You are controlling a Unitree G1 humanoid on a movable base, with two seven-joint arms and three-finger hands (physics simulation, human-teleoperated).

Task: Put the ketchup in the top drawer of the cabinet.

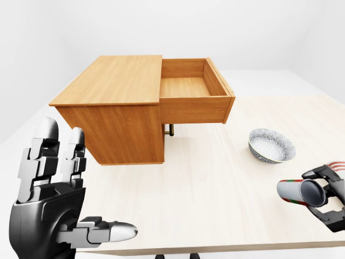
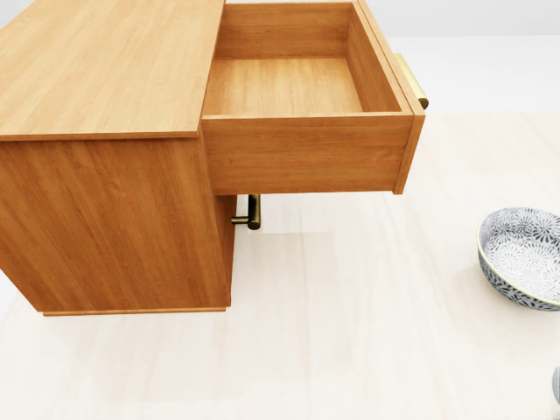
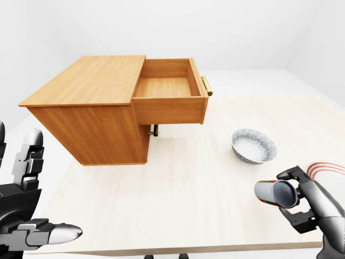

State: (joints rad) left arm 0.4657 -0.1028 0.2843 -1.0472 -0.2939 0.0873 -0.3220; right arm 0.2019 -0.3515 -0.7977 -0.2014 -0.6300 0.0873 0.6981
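The wooden cabinet (image 1: 113, 81) stands on the table at the upper left of the eye views. Its top drawer (image 2: 284, 87) is pulled out to the right and holds nothing. The ketchup bottle (image 3: 274, 193), a cylinder with red and green stripes and a grey end towards me, lies sideways in my right hand (image 3: 302, 208) at the lower right, low over the table; the fingers curl round it. My left hand (image 1: 86, 183) is open and empty at the lower left, fingers spread upward. Neither hand shows in the head view.
A patterned grey bowl (image 1: 271, 145) sits on the pale wooden table (image 1: 215, 189), between the drawer and my right hand. The top drawer's brass handle (image 3: 207, 86) sticks out on its right. A lower drawer's handle (image 2: 252, 212) shows beneath it.
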